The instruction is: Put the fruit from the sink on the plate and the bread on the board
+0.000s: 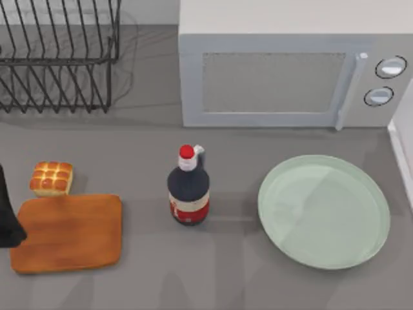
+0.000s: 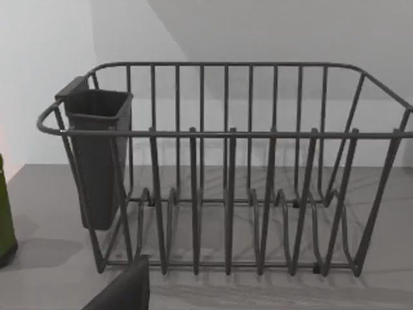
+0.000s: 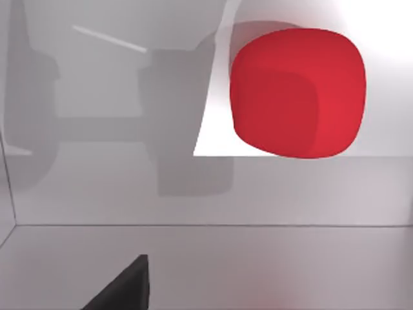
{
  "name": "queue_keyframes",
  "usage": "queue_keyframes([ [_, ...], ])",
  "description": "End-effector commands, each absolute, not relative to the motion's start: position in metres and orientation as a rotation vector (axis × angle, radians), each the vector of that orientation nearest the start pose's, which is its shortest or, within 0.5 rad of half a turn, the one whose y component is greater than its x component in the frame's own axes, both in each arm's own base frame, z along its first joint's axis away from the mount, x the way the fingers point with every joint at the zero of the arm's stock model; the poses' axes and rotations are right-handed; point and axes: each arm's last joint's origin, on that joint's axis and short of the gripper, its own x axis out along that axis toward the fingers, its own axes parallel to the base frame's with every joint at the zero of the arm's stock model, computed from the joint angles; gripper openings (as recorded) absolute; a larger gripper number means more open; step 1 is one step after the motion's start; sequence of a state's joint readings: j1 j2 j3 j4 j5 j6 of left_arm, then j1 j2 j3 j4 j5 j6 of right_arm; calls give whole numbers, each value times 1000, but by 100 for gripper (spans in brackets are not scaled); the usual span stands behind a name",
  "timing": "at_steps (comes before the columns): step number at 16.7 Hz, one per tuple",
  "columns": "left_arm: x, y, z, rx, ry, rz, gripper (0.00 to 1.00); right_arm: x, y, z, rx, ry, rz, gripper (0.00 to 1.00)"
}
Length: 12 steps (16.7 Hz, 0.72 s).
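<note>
The red fruit [image 3: 297,93] lies in the white sink [image 3: 193,194], close in front of my right gripper and apart from it; the gripper's shadow falls on the sink wall. The pale green plate [image 1: 322,210] sits at the table's right with nothing on it. The golden bread [image 1: 51,178] rests on the table just behind the far left corner of the wooden board [image 1: 68,232], which is bare. My left arm [image 1: 8,216] stands at the table's left edge beside the board, its camera facing the dish rack [image 2: 226,174].
A dark bottle [image 1: 188,190] with a red cap stands mid-table between board and plate. The microwave [image 1: 290,64] fills the back right, the wire dish rack [image 1: 58,58] the back left. The sink's white rim [image 1: 403,148] borders the right edge.
</note>
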<state>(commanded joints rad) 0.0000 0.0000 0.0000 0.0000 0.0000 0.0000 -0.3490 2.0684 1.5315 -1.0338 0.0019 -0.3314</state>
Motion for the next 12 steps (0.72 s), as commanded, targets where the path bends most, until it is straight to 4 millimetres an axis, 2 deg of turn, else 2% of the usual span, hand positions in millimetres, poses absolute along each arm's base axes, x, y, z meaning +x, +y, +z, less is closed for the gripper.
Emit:
queue_keyframes([
  [4, 106, -1, 160, 0, 0, 0, 100, 371, -129, 158, 4, 1570, -5, 100],
  [6, 106, -1, 160, 0, 0, 0, 100, 373, -130, 145, 6, 1576, -4, 100],
  [8, 106, -1, 160, 0, 0, 0, 100, 376, -131, 120, 7, 1577, -4, 100],
  [12, 106, -1, 160, 0, 0, 0, 100, 379, -133, 55, 2, 1554, -11, 100],
])
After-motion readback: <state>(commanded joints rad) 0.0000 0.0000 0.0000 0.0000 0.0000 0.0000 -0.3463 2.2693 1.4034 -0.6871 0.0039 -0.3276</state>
